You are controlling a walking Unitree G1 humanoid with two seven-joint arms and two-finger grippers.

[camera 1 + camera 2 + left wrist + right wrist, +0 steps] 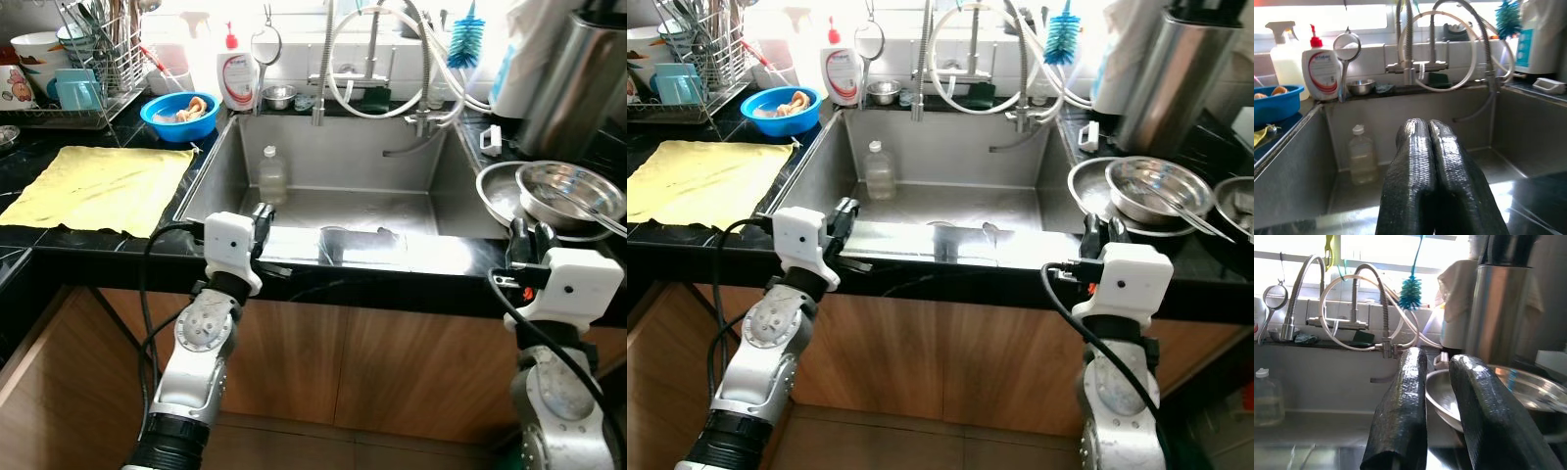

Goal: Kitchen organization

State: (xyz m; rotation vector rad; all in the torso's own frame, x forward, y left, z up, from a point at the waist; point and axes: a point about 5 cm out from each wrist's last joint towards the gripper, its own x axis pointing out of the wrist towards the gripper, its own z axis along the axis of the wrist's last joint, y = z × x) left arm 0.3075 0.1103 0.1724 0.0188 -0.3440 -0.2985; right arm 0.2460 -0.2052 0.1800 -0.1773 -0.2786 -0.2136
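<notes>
Bottle (272, 174) upright in sink (323, 166), near back-left corner. Steel bowls (568, 196) on desk, right of sink. Left end effector (263, 221) at front rim, pressed closed, empty. Right end effector (1449, 416) narrowly parted, empty, near bowls. Approach stage; next likely reach over rim, spread to grasp.

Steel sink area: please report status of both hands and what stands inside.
Left hand shut, empty, at sink front edge. Right hand open, before the steel bowls. Clear plastic bottle upright in the steel sink.
</notes>
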